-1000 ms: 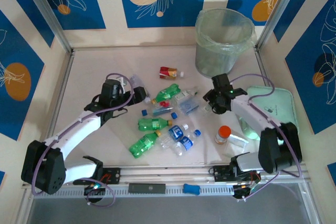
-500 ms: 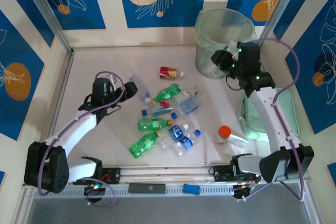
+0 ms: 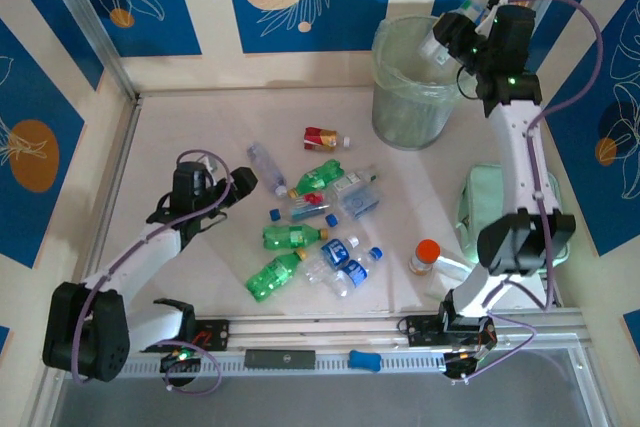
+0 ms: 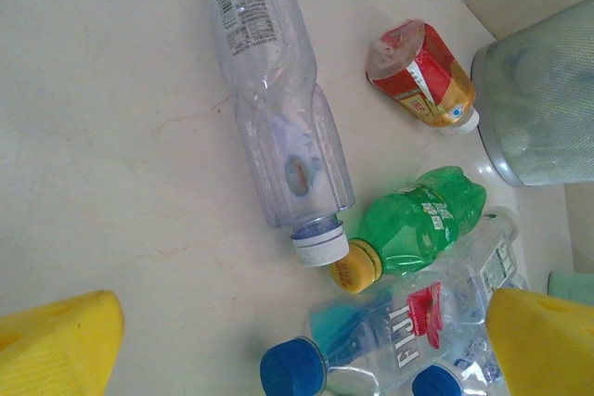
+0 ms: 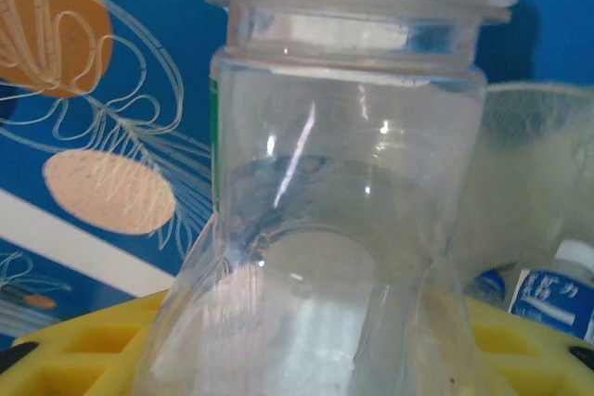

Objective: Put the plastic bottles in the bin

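The right gripper [image 3: 462, 32] has lifted away from the table [image 3: 180, 127], passed the wall of the bin [image 3: 405, 112], and now hangs above its far right rim, clamped on a clear bottle [image 3: 445, 35]. The left gripper [image 3: 235, 184], jaws wide, has drawn back toward its base, leaving the white-capped clear bottle [image 3: 262, 164] uncovered.

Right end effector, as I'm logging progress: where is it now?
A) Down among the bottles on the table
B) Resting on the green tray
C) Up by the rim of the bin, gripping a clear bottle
C: the top view shows the right end effector up by the rim of the bin, closed on a clear bottle.
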Available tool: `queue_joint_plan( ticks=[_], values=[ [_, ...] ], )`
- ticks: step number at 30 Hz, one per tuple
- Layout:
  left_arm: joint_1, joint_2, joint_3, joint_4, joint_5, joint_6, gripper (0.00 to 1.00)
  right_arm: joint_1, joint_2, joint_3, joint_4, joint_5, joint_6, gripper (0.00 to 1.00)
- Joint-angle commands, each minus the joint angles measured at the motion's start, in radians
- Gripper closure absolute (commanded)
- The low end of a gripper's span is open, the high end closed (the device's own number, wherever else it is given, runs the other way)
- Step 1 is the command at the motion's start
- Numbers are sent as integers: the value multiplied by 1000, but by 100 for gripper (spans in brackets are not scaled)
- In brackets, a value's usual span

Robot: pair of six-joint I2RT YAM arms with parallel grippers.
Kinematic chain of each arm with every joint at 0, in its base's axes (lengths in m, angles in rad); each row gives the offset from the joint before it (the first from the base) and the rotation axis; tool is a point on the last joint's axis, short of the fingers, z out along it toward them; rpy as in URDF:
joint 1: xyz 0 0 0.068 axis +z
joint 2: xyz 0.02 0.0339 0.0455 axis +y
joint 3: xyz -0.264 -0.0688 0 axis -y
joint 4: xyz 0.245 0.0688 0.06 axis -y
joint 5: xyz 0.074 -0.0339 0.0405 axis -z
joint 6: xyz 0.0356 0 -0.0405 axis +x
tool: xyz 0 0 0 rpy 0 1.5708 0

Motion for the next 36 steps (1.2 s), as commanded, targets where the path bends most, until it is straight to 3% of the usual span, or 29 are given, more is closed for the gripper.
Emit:
queue_joint_plan(
  ticks=[1,9,11,20,28,36],
  values=[
    [11,-34,-13,-13,21,-16,0,-5,118,154,-48,29,-33,51],
    [11,-112,-17,-86,-15,10,0,12,534,719,-393,22,-33,51],
    [11,-129,-14,-107,-20,19,0,23,591,785,-432,17,-33,51],
    [12,-178,-15,-168,-30,44,0,50,612,693,-388,29,-13,48],
    [11,-160,-4,-147,-16,33,0,37,570,796,-427,30,-25,19],
    [11,-99,32,-104,15,39,0,48,332,641,-400,27,-100,15]
  ],
)
